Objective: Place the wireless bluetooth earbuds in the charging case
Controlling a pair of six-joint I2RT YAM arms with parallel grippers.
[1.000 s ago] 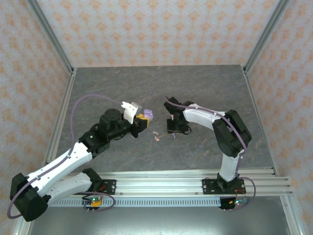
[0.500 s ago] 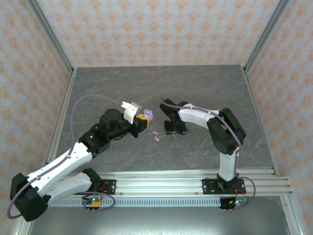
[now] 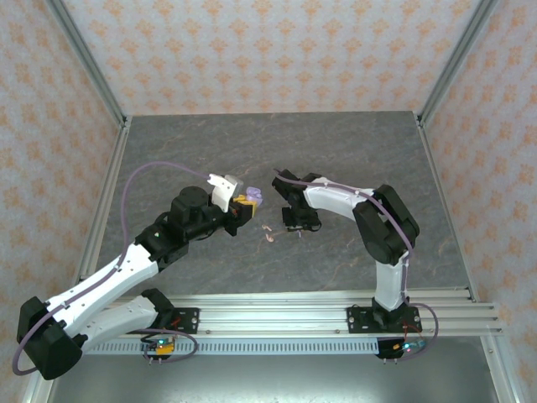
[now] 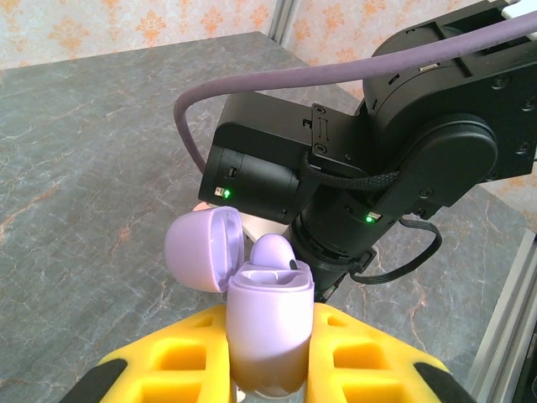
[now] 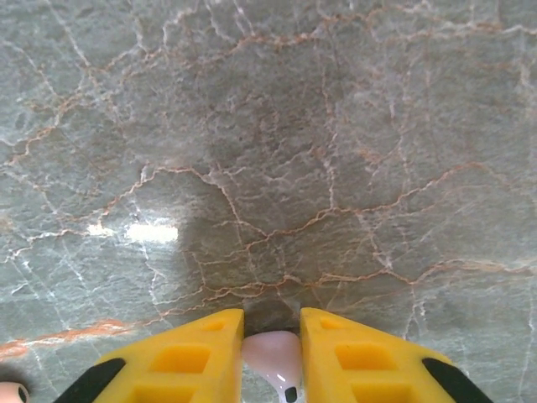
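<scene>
While hanging open, lilac case (image 4: pixel 270 306): being clenched by left gripper (image 4: pixel 268 340).
Right gripper (image 5: pixel 270 326): apparently grasping lilac earbud (image 5: pixel 270 349), just right of lilac case.

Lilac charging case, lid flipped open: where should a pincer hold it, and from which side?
Pinch the lilac case low on its body, across the two rounded flanks, coming from the base end. Its lid hangs open to one side, so this keeps hinge and mouth clear for buds. The left pincer grips it just so.
</scene>
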